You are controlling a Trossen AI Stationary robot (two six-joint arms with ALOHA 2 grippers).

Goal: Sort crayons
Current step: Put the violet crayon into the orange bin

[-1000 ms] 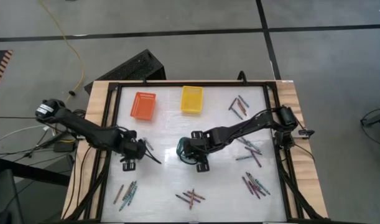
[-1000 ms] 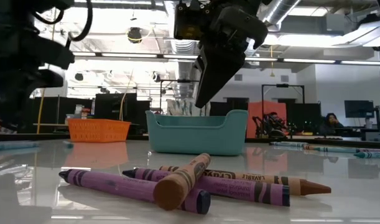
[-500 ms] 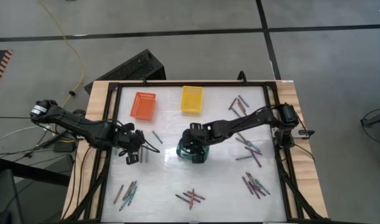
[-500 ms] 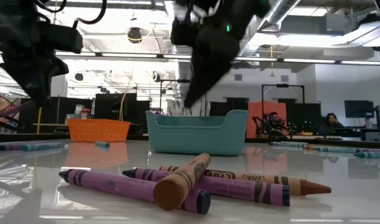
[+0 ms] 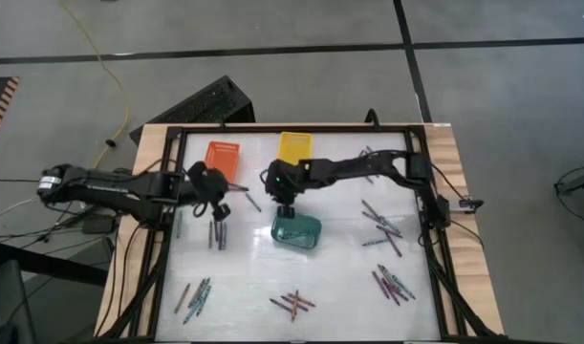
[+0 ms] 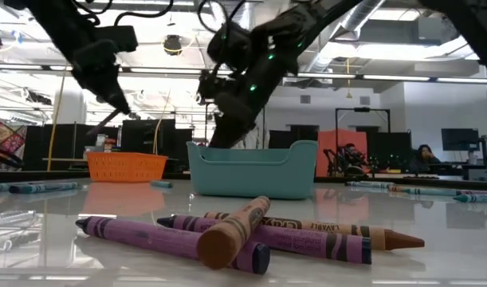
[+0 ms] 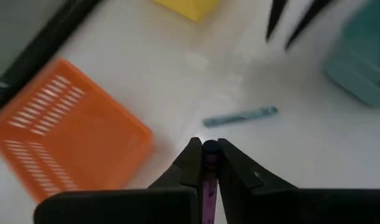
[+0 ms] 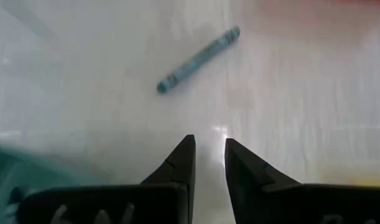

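Note:
My left gripper [image 7: 206,149] is above the table beside the orange basket [image 7: 59,143], shut on a purple crayon [image 7: 208,180]. In the high view it [image 5: 236,188] sits just below that basket [image 5: 225,153]. My right gripper [image 8: 208,149] hangs open and empty over the white table between the yellow basket [image 5: 294,145] and the teal basket [image 5: 296,229]. A teal crayon [image 8: 199,59] lies flat ahead of it, between the two grippers [image 5: 253,203]. Other crayons lie in small heaps [image 5: 293,304] around the table. My left gripper pinches the purple crayon between its two fingers, and the crayon's end [image 7: 210,147] shows at the fingertips. The crayon lies along the fingers, not across them. The fingers [image 7: 191,163] slant down from the table's left side, and the crayon is lifted clear of the table.
Crayon heaps lie at the left [image 5: 215,232], near left [image 5: 194,296], right [image 5: 387,229], near right [image 5: 392,284] and far right [image 5: 366,162]. A black frame [image 5: 167,191] borders the white table. In the low view four crayons [image 6: 251,235] lie stacked close to the camera.
My left gripper has risen and swung toward the far edge and the orange basket, turning as it went, still shut on the crayon. My right gripper has moved from over the teal basket toward the far left, its gap unchanged; the teal basket now shows uncovered.

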